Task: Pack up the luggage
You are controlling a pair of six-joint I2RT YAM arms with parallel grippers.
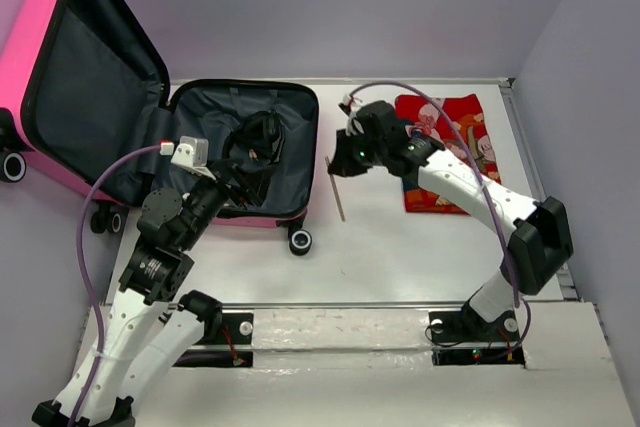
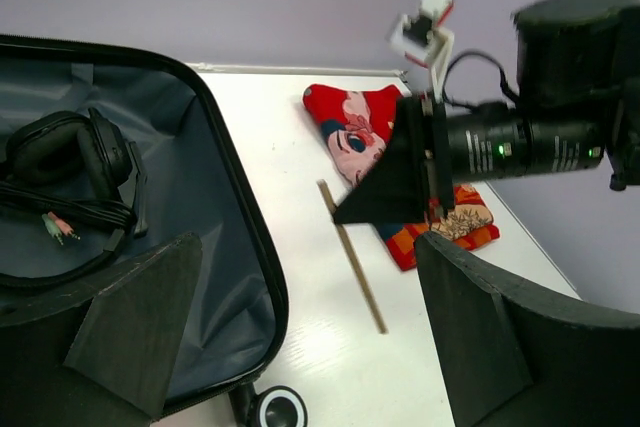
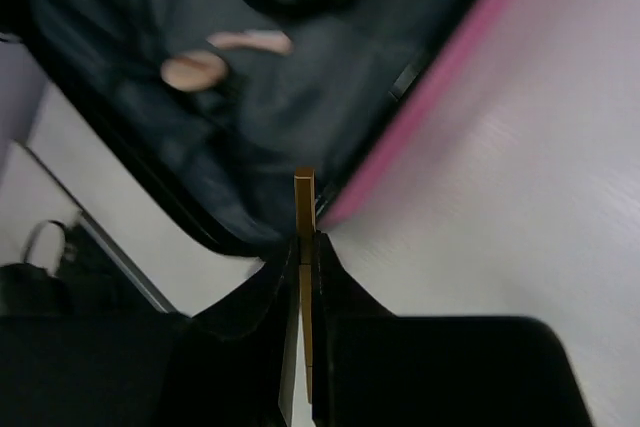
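Pinches thin wooden stick point(image 3: 304, 197) in right gripper point(image 3: 303, 247), fingers clamped tight on it, just off right rim of luggage point(image 1: 293, 147). Holds left gripper point(image 2: 308, 239) spread wide, empty, over luggage's near-right corner. Finds luggage lying open, headphones point(image 2: 70, 162) inside, red cloth point(image 1: 445, 152) well right of luggage. Judged step: stick pickup. Next: lift, swing left over rim, lower onto lining clear of headphones, let go.

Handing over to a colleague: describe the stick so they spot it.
Find the open pink suitcase. Above the table between it and the red cloth is the stick, held in the right gripper. It alone is thin, straight, tan wood.
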